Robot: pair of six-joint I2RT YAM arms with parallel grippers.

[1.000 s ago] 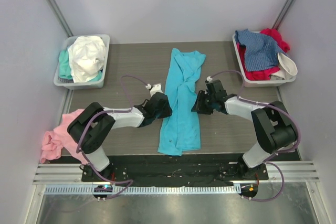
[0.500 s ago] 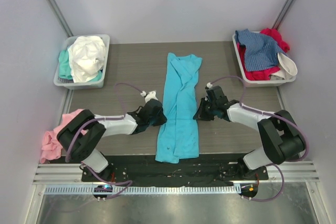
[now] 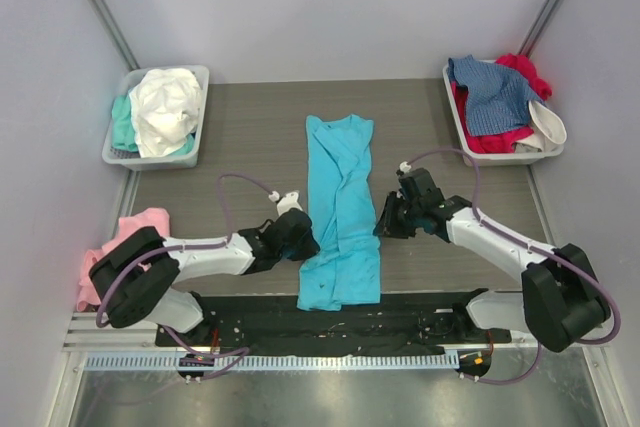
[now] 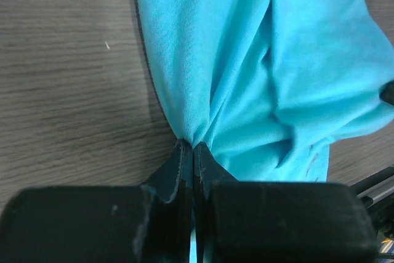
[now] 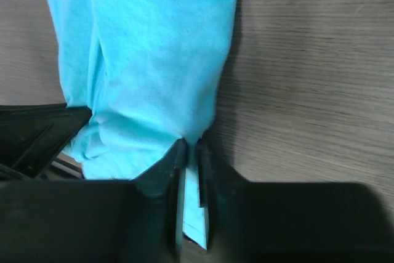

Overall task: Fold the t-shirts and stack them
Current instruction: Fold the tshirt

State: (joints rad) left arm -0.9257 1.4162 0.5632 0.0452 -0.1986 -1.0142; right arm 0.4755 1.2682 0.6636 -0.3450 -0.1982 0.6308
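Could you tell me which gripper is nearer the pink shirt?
Left. The left gripper holds the turquoise shirt by its left edge, right of the pink shirt; the right gripper holds its right edge.

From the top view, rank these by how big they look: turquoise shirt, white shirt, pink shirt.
1. turquoise shirt
2. white shirt, bunched
3. pink shirt; the left arm hides part, so unsure

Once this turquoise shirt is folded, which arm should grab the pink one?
Left, probably: the pink t-shirt lies beside the left arm's base, far from the right arm. Left pincer and right pincer each pinch the turquoise t-shirt.
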